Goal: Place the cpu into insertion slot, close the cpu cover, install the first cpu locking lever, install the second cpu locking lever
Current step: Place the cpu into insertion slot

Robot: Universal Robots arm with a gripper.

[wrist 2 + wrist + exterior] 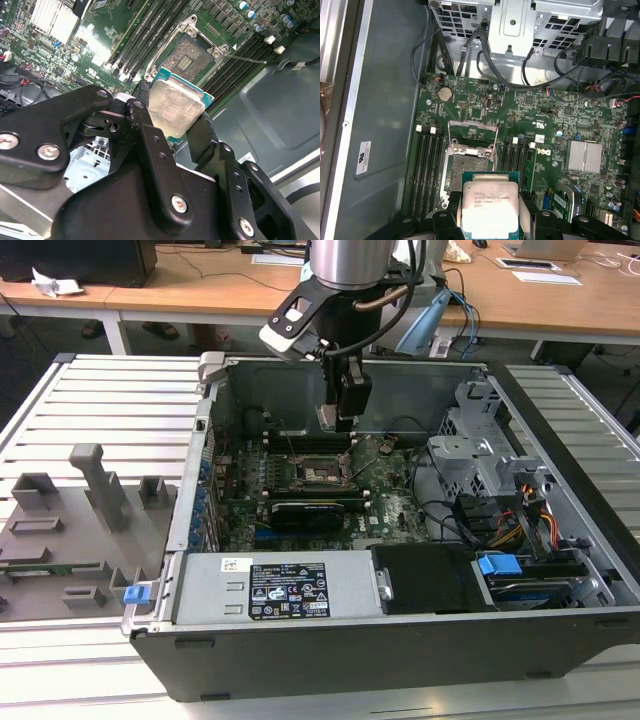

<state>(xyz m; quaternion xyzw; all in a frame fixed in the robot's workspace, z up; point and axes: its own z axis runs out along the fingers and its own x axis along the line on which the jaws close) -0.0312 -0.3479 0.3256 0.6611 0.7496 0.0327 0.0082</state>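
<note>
Holding cpu point(172, 107) by two opposite edges in jaws closed onto it, hovering near open slot point(192, 52), not yet seated; best kept level, corners matched, lowered gently without forcing.

Electronics lab or workshop, wooden desks point(200, 295) behind, opened computer case point(400, 650) on slatted metal workbench point(110, 400)

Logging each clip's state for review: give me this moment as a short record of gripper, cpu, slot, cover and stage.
gripper: shut on the cpu, above the motherboard inside the open computer case
cpu: held by its edges, metal face showing, hanging free
insertion slot: empty, contacts exposed
cpu cover: swung open, not over the slot
stage: cpu not yet placed
</note>
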